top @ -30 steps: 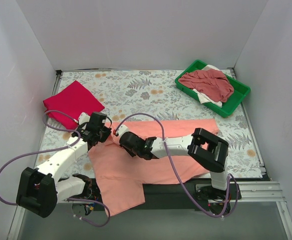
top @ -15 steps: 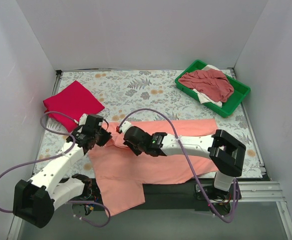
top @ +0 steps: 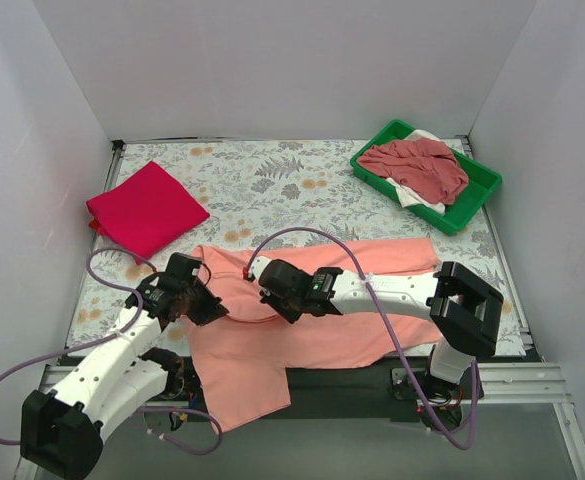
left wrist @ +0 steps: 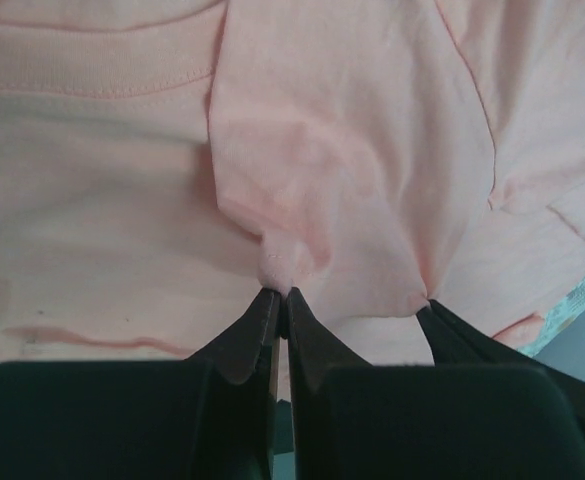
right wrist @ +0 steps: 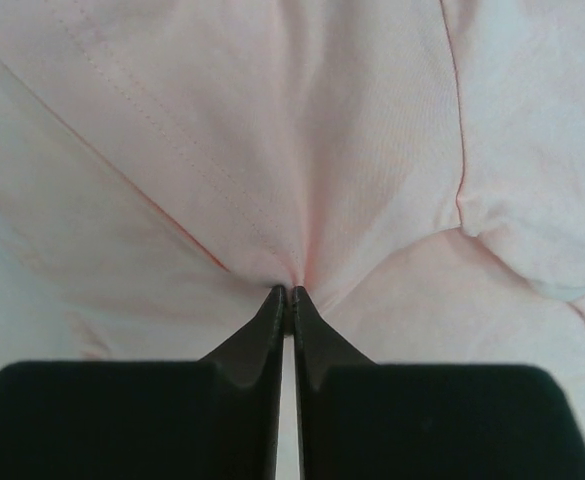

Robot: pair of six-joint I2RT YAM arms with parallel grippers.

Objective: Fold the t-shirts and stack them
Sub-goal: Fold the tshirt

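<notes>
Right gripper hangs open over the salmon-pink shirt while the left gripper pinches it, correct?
Not quite: the right gripper is shut on the salmon-pink shirt too, as the right wrist view shows. The left gripper does pinch it.

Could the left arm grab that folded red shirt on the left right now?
Probably not just yet: the red shirt lies close with nothing between, but the left gripper is shut on the pink shirt.

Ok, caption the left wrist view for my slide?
Left claw shut on a pinched fold of the salmon-pink t-shirt, collar seam visible above.
</notes>
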